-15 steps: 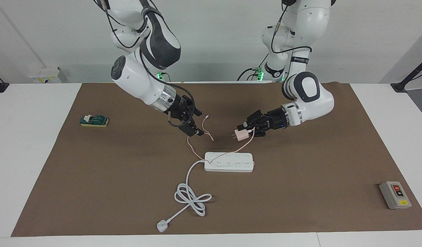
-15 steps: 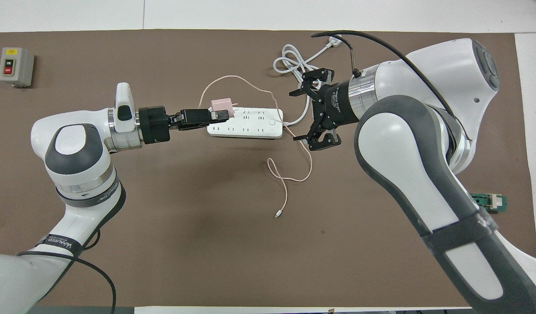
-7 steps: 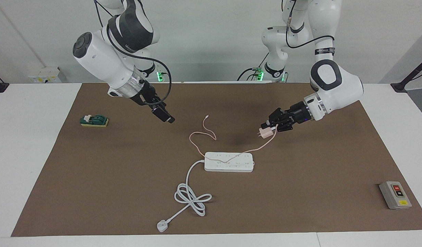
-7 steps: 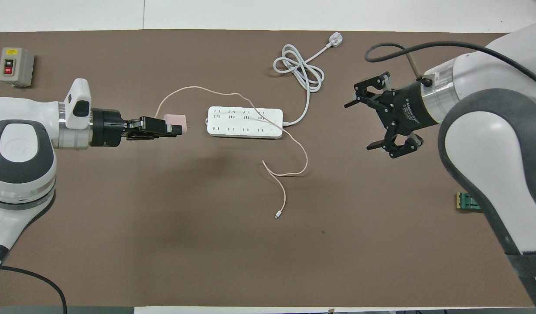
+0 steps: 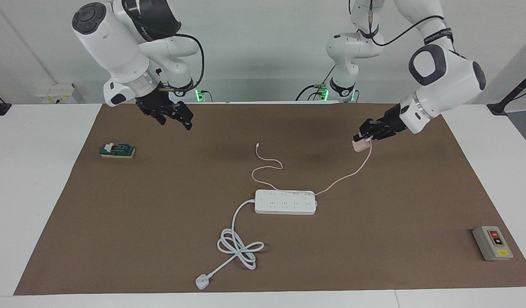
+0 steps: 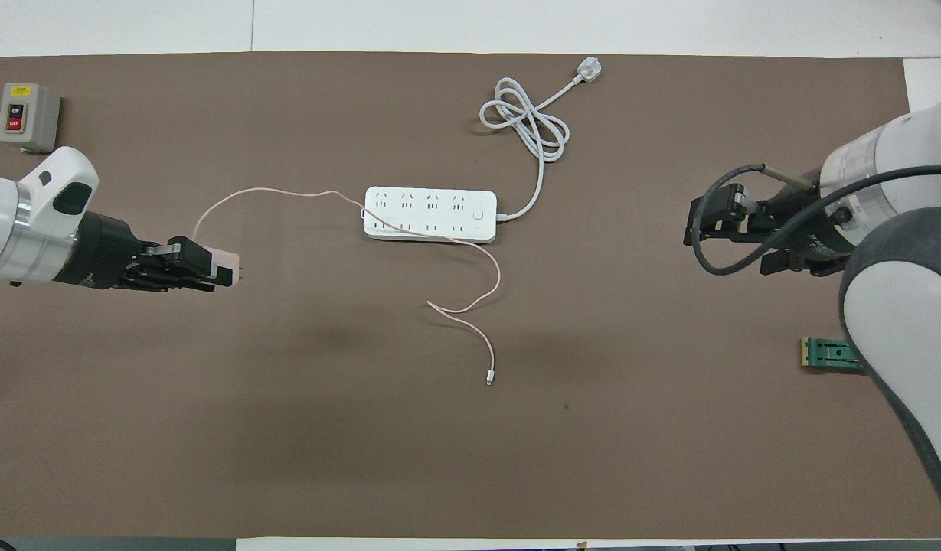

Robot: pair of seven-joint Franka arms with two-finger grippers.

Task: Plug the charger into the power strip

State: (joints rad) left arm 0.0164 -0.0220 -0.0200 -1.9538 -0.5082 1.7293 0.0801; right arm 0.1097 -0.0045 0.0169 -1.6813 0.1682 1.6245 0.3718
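My left gripper (image 5: 364, 137) is shut on the pale-pink charger (image 5: 360, 146) and holds it in the air over the mat, toward the left arm's end, well apart from the power strip (image 5: 285, 202). In the overhead view the left gripper (image 6: 208, 269) holds the charger (image 6: 227, 265) with its prongs pointing toward the power strip (image 6: 429, 213). The pink cable (image 5: 344, 177) trails from the charger across the strip to its white connector (image 6: 488, 376) on the mat. My right gripper (image 5: 179, 117) is open and empty, raised over the mat toward the right arm's end (image 6: 704, 229).
The strip's thick white cord (image 5: 239, 248) lies coiled on the mat and ends in a white three-pin plug (image 5: 201, 281). A grey button box (image 5: 492, 243) sits at the left arm's end. A green block (image 5: 117, 150) sits at the right arm's end.
Both arms have pulled back from the power strip toward their own ends. The left gripper carried the charger away from the strip, dragging the pink cable along. The right gripper rose.
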